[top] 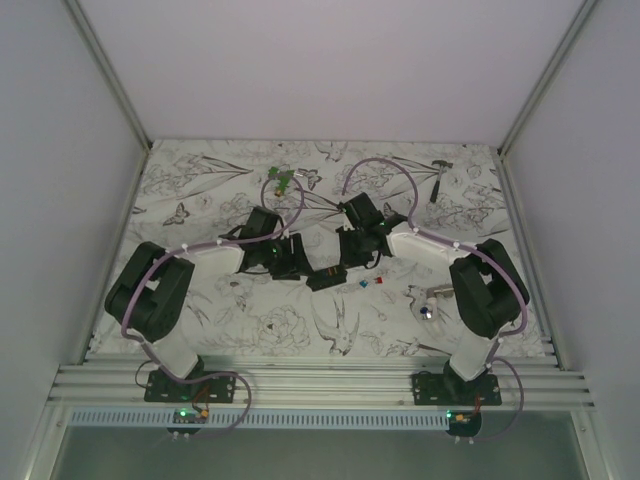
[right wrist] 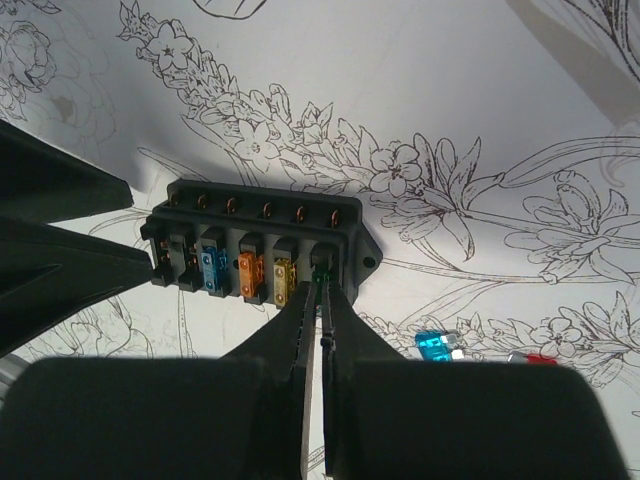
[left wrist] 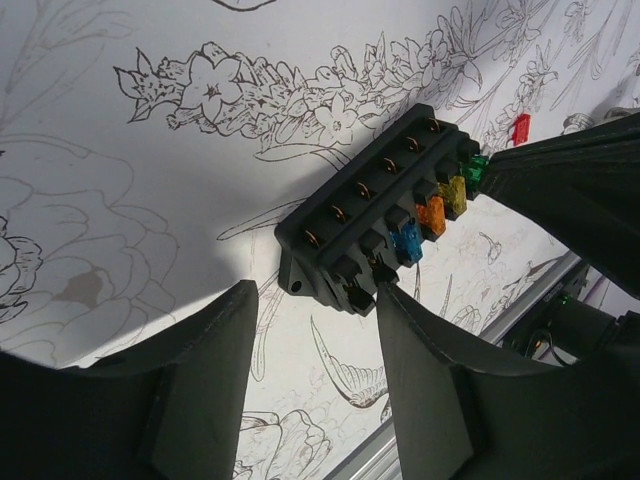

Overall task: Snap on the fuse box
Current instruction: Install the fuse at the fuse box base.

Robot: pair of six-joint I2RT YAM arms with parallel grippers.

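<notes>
Pinching small green fuse (right wrist: 320, 267) at end slot of black rectangular plastic fuse box (right wrist: 262, 225), right gripper (right wrist: 320, 292) nearly closed, fuse mostly hidden. Left gripper (left wrist: 315, 300) jaws apart, straddling box's other end on flower-print table (left wrist: 150, 300); contact unclear tbh.

Left arm (top: 150, 295) and right arm (top: 487, 285) with bulky black joint housings, white links, pale lilac cables (top: 292, 205) clipped on with white ties, black base plates (top: 185, 385) bolted down, small green lights (top: 183, 412) in the lower frame, matte black wedge-fingered left hand (left wrist: 315, 290), right hand (right wrist: 320, 285) alike
</notes>
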